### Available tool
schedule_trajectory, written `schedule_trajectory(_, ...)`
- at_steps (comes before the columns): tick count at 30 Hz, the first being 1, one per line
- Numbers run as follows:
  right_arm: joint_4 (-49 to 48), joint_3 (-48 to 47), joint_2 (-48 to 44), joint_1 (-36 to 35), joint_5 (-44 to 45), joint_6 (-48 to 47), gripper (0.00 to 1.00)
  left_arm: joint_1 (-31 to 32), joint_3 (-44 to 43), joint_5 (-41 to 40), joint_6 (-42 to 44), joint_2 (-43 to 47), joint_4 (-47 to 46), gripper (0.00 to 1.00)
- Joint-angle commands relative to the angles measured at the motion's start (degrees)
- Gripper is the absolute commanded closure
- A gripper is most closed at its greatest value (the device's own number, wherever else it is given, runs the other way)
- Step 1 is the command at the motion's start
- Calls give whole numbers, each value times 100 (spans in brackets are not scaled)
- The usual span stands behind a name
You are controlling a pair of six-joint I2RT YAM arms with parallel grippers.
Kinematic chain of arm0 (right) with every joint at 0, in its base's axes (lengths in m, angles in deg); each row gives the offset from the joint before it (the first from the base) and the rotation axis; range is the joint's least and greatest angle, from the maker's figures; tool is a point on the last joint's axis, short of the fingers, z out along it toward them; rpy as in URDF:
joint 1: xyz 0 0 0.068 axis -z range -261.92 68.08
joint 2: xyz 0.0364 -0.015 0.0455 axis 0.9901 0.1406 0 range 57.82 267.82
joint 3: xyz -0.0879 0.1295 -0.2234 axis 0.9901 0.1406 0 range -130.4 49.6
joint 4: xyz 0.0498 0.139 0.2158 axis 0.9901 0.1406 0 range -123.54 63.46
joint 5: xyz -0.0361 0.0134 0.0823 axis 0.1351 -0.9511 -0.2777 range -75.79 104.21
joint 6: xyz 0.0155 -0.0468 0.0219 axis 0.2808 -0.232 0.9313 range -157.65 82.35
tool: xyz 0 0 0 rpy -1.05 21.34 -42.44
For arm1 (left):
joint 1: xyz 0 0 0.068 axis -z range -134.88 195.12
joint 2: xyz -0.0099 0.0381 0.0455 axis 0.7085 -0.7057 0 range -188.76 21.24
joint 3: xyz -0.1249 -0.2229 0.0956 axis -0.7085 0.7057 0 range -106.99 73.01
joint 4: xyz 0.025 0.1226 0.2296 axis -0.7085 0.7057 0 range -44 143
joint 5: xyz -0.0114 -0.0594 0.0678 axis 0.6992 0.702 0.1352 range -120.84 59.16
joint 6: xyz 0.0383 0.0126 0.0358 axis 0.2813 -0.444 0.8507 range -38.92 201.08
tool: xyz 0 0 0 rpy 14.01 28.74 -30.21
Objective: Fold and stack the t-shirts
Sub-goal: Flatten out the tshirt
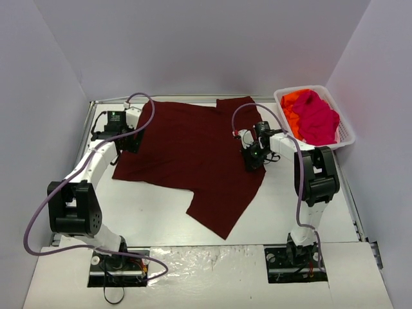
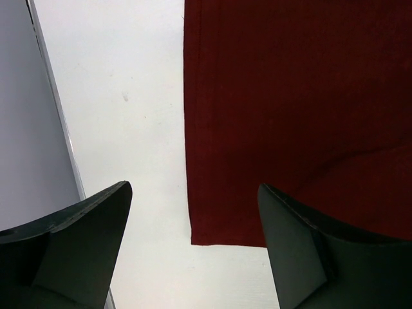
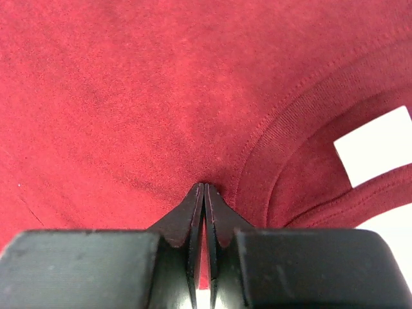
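The left fingers (image 1: 131, 139) hang wide apart, holding nothing. The hem corner of the maroon shirt (image 1: 193, 154) lies flat on the counter (image 1: 154, 215) just ahead of them, nearer their right tip than their left. From there the shirt spreads across to the right fingers (image 3: 204, 193), which are pressed fully together, seemingly with a small pinch of cloth at their tips. The collar and its white label (image 3: 373, 145) lie just right of that pinch. Well beyond, pink and orange shirts (image 1: 315, 116) sit heaped in the basket (image 1: 349, 136).

I'd judge a fold is being set up. To do it well, the left fingers should come down over the hem corner and close before either side lifts. Then both should rise together, level, so the cloth carries over without dragging. The right pinch looks thin, and a slow lift would show whether it holds.
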Motion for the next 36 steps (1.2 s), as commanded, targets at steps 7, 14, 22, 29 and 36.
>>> schedule_trajectory(7,285,364,-275,791,488,-387,100,-55,398,186,-33,738,38,22)
schedule_trajectory(14,381,-102,-82,976,550,-563,100,-46,759,388,81,1124,126,22)
schedule_trajectory(22,416,-586,156,1046,313,-625,100,130,1295,609,624,1476,205,22)
schedule_trajectory(29,969,-279,-1274,1169,-652,-678,88,771,1866,512,2004,1994,381,23)
schedule_trajectory(36,1093,441,-2972,1187,-742,-520,57,868,2403,617,3410,2232,443,23)
